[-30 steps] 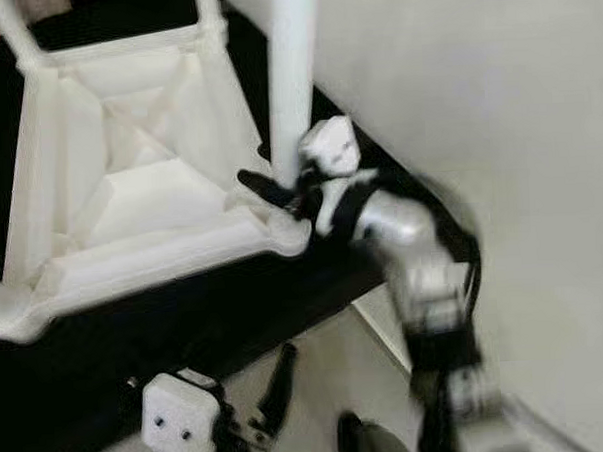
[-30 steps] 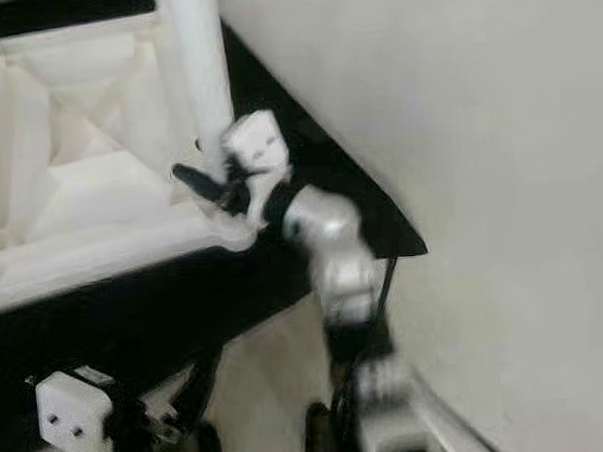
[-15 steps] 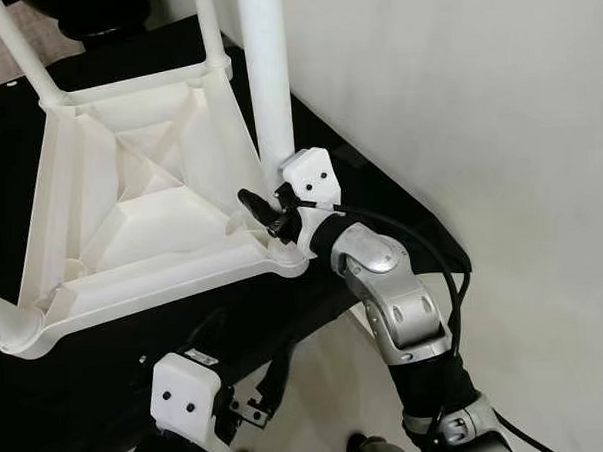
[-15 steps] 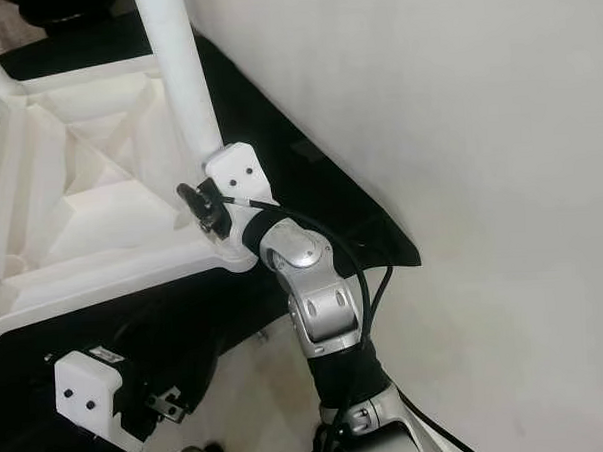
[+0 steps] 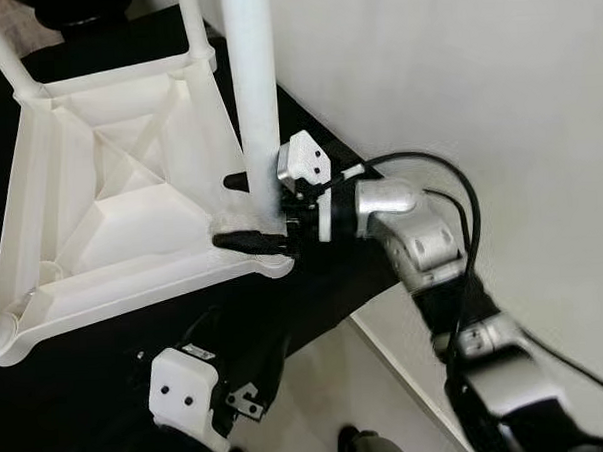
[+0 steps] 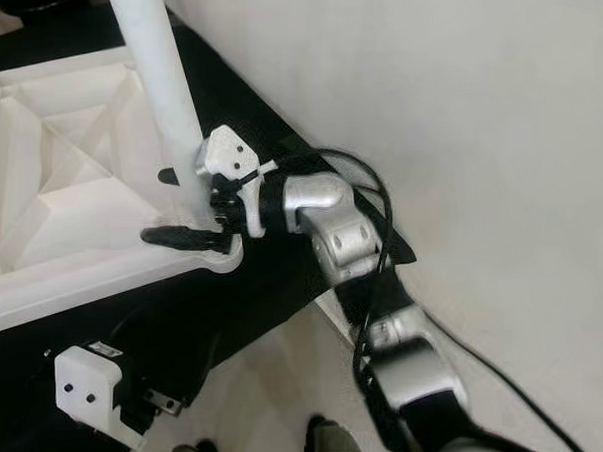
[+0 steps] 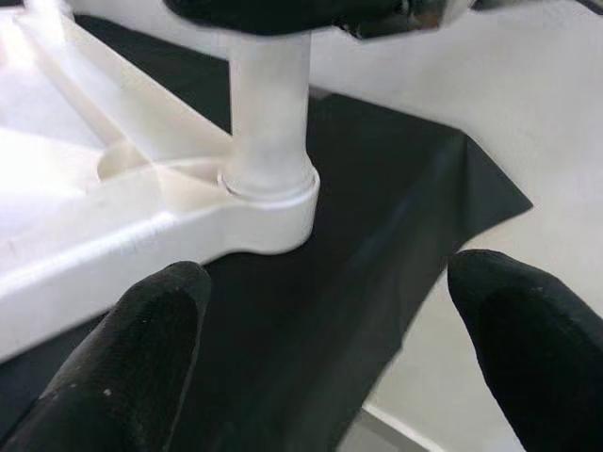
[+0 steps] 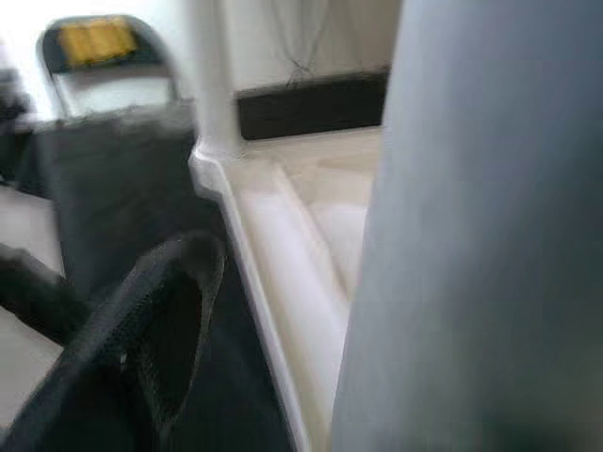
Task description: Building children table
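A white plastic children's table [image 5: 134, 281] lies upside down on a black cloth, its ribbed underside facing up. Its near right leg [image 5: 251, 98] stands upright in the corner socket [image 7: 268, 193]. My right gripper [image 5: 243, 211] reaches in from the right and has one black finger [image 5: 247, 240] on each side of the leg's base, open around it. My left gripper [image 7: 325, 358] is low in front of the table's near edge, open, with its fingers [image 7: 122, 367] spread wide and pointing at that same corner socket. Two more legs [image 5: 4, 49] rise at the far corners.
The black cloth [image 5: 314, 285] ends in a corner just right of the table. A white wall [image 5: 475, 78] runs close along the right side. Pale floor [image 5: 329, 405] lies below, with a person's feet [image 5: 356, 449] on it. A folding chair [image 8: 94, 56] stands farther off.
My right arm has swung out to the right and its gripper has turned to straddle the base of the leg. The view has also shifted slightly.
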{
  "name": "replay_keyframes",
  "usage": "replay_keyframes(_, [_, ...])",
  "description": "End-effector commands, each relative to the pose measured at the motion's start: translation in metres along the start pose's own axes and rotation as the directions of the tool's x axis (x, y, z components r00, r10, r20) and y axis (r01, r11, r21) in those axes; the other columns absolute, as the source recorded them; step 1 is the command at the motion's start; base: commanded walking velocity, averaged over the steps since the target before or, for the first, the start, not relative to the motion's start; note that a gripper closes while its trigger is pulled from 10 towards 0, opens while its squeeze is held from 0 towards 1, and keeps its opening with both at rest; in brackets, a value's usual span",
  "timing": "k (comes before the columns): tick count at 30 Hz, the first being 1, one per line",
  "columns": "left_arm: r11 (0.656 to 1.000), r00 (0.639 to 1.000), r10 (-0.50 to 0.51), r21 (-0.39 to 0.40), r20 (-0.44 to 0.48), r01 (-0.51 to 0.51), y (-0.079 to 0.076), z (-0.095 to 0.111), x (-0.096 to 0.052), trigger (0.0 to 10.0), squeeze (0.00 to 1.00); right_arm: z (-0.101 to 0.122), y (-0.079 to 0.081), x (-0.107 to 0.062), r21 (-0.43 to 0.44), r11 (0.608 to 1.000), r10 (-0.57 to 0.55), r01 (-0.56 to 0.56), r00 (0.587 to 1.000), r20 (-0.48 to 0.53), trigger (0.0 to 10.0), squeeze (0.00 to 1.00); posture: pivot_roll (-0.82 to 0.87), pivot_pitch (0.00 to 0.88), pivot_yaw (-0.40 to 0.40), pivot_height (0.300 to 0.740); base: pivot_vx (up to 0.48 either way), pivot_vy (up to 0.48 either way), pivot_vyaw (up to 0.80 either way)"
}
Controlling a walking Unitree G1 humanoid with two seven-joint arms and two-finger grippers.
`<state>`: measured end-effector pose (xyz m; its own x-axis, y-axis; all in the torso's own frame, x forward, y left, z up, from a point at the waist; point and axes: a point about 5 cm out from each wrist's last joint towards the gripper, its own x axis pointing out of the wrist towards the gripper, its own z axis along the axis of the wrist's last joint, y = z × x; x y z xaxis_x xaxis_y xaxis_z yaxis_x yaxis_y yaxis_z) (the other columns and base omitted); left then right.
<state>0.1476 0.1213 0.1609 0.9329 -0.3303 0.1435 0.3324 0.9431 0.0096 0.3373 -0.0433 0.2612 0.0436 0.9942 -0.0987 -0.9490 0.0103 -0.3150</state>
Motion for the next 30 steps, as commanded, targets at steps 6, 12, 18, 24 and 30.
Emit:
replay_keyframes(6, [1.0, 1.0, -0.004, -0.007, 0.004, 0.004, -0.004, 0.003, -0.004, 10.0, 0.0, 0.008, -0.009, 0.005, 0.042, 0.979, 0.198, -0.2, 0.978, 0.062, 0.0, 0.0, 0.12, 0.25, -0.042, 0.74, 0.0, 0.0, 0.0])
replay_keyframes(12, [1.0, 1.0, -0.002, -0.013, -0.001, 0.002, -0.007, 0.004, -0.008, 10.0, 0.0, 0.007, -0.014, 0.0, 0.055, 0.954, 0.289, -0.294, 0.954, 0.079, 0.0, 0.0, 0.12, 0.271, -0.042, 0.74, 0.0, 0.0, 0.0])
replay_keyframes(18, [1.0, 1.0, 0.002, -0.017, -0.002, -0.002, -0.008, 0.005, -0.008, 10.0, 0.0, 0.005, -0.017, -0.003, 0.051, 0.968, 0.242, -0.247, 0.966, 0.091, 0.0, 0.0, 0.12, 0.274, -0.042, 0.74, 0.0, 0.0, 0.0])
replay_keyframes(24, [1.0, 1.0, 0.001, -0.022, -0.001, -0.001, -0.008, 0.004, -0.006, 10.0, 0.0, -0.005, -0.023, -0.018, 0.076, 0.997, 0.003, -0.01, 0.996, 0.085, 0.0, 0.0, 0.09, 0.267, -0.043, 0.74, 0.0, 0.0, 0.0])
replay_keyframes(30, [1.0, 1.0, -0.002, -0.023, 0.004, 0.002, -0.005, 0.002, -0.003, 10.0, 0.0, -0.03, 0.001, -0.024, 0.198, 0.925, -0.326, 0.325, 0.945, -0.027, 0.0, 0.0, 0.08, 0.252, -0.049, 0.74, 0.0, 0.0, 0.0])
